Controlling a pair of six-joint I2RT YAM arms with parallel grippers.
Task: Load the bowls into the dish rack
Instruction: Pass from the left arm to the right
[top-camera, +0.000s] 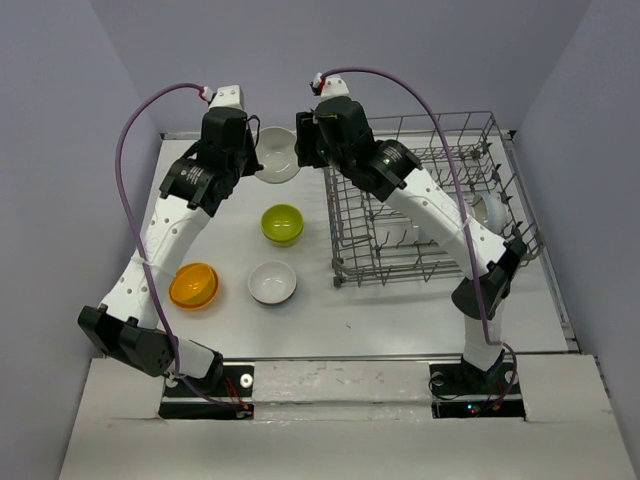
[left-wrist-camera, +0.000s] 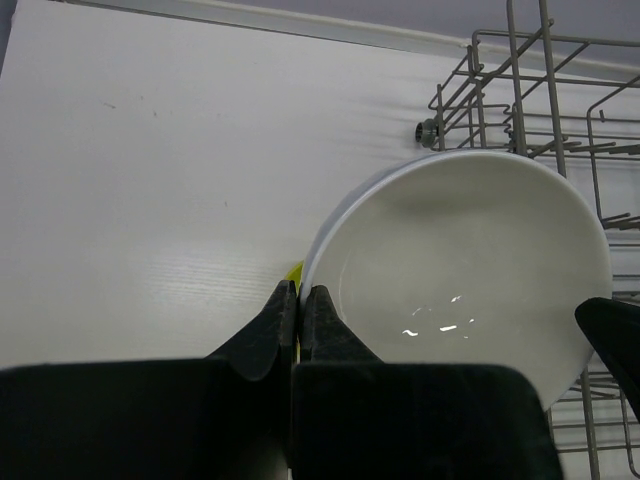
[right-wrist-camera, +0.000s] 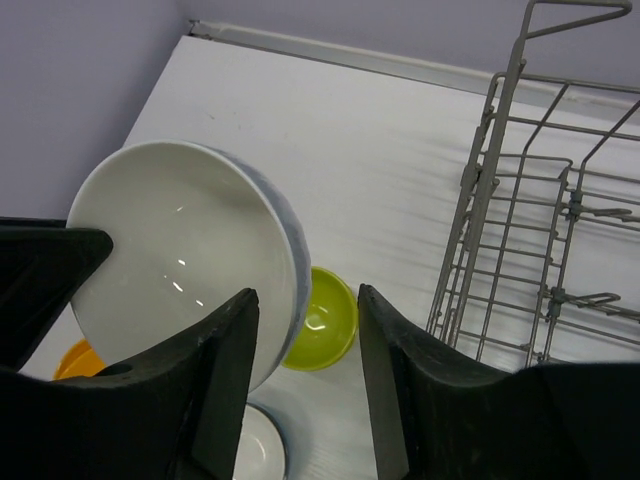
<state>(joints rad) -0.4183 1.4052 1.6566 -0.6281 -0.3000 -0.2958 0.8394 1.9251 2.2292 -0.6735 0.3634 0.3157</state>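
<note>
Left of the rack, nearest the arm bases, an orange bowl and a near white bowl sit side by side on the table, both upright and apart from each other. The white one is closer to the rack. Beyond them a lime bowl stands alone, just beside the rack's left wall.

Farthest back, off the rack's far left corner, a far white bowl is tilted on edge in the air. The left gripper is clamped tight on its rim. The right gripper faces it from the rack side, jaws apart and straddling the opposite rim. One finger is in front of the bowl's inside and the other stands clear of it.

The right arm slants across the top of the rack and hides part of its inside. A pale curved shape shows through the wires beside the arm, and I cannot tell what it is.
</note>
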